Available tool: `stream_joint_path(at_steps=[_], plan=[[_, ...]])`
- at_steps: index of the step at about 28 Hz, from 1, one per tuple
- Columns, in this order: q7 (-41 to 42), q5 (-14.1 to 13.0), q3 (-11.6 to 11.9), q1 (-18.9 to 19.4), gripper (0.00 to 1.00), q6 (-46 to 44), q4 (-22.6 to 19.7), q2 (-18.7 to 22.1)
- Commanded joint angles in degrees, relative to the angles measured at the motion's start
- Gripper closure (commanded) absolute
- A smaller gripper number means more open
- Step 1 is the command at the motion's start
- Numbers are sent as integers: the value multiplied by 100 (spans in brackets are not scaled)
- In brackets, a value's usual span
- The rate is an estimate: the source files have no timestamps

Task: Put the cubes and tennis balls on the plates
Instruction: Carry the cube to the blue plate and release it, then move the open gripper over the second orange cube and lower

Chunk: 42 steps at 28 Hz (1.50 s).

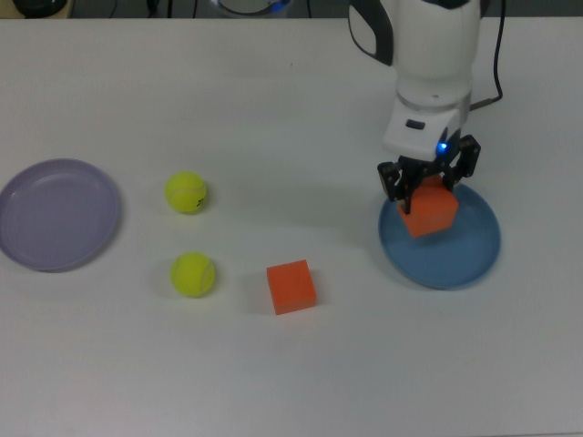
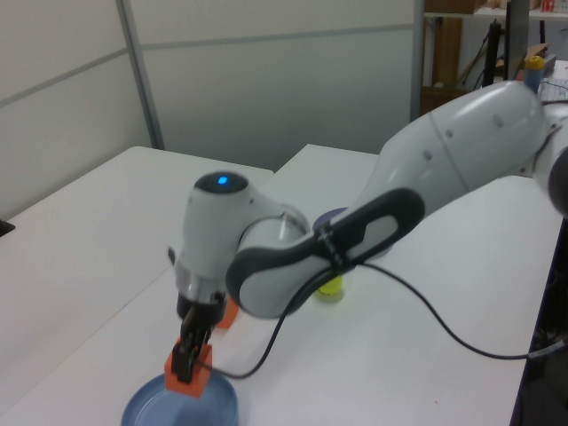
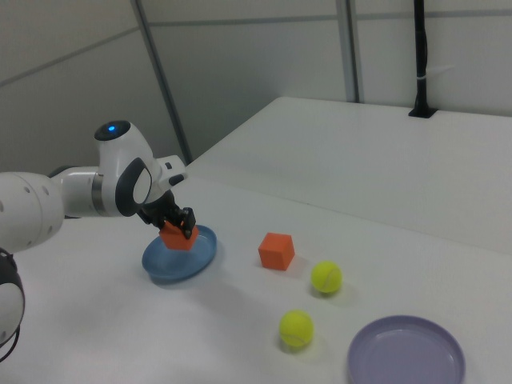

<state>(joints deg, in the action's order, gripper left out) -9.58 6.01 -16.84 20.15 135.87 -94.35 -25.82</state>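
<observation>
My gripper (image 1: 428, 189) (image 2: 189, 362) (image 3: 178, 226) is shut on an orange cube (image 1: 430, 212) (image 2: 187, 374) (image 3: 178, 238) and holds it just above the blue plate (image 1: 465, 255) (image 2: 204, 411) (image 3: 198, 258). A second orange cube (image 1: 291, 286) (image 3: 277, 250) rests on the table mid-scene; in the left view only its corner (image 2: 228, 312) shows behind the arm. Two tennis balls (image 1: 187, 192) (image 1: 193, 274) (image 3: 326, 277) (image 3: 296, 329) lie between that cube and the lavender plate (image 1: 55, 215) (image 3: 406, 360), which holds nothing.
The white arm (image 1: 433, 55) reaches in from the top view's upper edge, trailing a black cable (image 1: 496, 73). In the left view the arm's bulk (image 2: 355, 240) hides most of the balls and the lavender plate.
</observation>
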Motion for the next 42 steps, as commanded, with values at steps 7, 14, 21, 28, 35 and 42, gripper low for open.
stream_joint_path(at_steps=[7,14,21,28,35,42], plan=[[-325,383,-13,227,96,502,294,-626],[-957,383,-13,227,0,502,303,-627],[-1098,278,-13,60,0,458,382,-320],[-845,260,5,-352,0,20,618,-73],[350,-204,101,-845,0,-359,813,-90],[1212,-829,664,-881,0,-368,927,-169]])
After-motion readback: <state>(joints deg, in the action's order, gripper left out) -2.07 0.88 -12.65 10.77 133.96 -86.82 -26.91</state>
